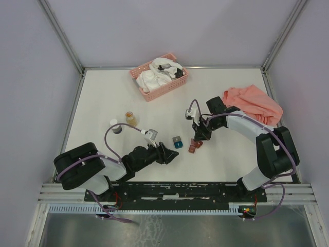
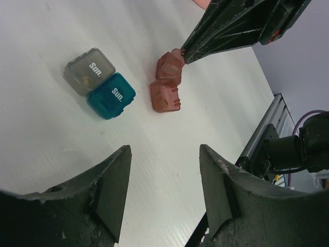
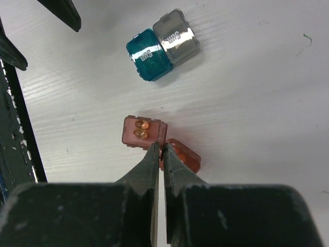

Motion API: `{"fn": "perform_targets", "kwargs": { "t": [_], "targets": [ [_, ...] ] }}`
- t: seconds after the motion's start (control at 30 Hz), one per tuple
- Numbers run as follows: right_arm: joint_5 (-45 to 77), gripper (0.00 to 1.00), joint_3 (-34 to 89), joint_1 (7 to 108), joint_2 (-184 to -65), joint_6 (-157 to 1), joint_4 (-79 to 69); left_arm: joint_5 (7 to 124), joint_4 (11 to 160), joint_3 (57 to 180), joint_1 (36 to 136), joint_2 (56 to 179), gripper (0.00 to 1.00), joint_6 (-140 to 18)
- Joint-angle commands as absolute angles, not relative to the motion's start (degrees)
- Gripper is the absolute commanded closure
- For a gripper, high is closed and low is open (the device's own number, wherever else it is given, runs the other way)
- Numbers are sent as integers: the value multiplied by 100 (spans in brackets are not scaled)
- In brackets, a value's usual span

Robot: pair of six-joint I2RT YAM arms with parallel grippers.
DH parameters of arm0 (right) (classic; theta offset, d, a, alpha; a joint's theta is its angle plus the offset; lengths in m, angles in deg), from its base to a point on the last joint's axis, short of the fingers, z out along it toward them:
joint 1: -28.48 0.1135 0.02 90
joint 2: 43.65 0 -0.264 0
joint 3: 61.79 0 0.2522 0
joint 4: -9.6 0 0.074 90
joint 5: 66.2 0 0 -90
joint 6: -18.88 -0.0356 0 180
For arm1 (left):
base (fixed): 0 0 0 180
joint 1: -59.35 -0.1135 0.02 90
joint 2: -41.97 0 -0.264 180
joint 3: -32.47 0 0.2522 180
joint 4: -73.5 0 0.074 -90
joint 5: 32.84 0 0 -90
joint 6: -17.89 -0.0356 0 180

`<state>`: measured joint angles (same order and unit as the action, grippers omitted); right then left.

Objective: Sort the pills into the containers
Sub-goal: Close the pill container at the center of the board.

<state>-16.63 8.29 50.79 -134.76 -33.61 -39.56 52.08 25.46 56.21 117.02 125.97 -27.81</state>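
A few amber pills (image 3: 140,128) lie in an open dark red container (image 3: 144,131). My right gripper (image 3: 163,145) is pinched on that box's right wall, and a second dark red container (image 3: 186,157) sits tilted against it. The teal container (image 3: 150,54) and grey container (image 3: 177,42) stand closed, side by side, farther off. From above, the red pair (image 1: 194,146) is under my right gripper (image 1: 197,140). My left gripper (image 2: 164,149) hangs open over bare table, short of the teal box (image 2: 111,95). The clear jar of golden pills (image 1: 130,118) stands to the left.
A pink slatted basket (image 1: 154,95) with white cloth sits at the back centre. A salmon cloth (image 1: 253,103) lies at the right edge. A white cap on a dark ring (image 1: 115,126) rests beside the jar. The metal rail (image 2: 267,134) runs close to my left gripper.
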Motion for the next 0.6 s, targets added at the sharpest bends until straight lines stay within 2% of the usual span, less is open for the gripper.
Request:
{"fn": "perform_targets", "kwargs": {
  "t": [0.0, 0.57],
  "targets": [
    [-1942, 92, 734, 5129, -13098, -2968, -3906, 5046, 2365, 5712, 11732, 12492, 38, -2754],
    [-1304, 92, 421, 5540, -12902, -2171, -3706, 4835, 2729, 5549, 11732, 12070, 37, -2894]
  ]
}}
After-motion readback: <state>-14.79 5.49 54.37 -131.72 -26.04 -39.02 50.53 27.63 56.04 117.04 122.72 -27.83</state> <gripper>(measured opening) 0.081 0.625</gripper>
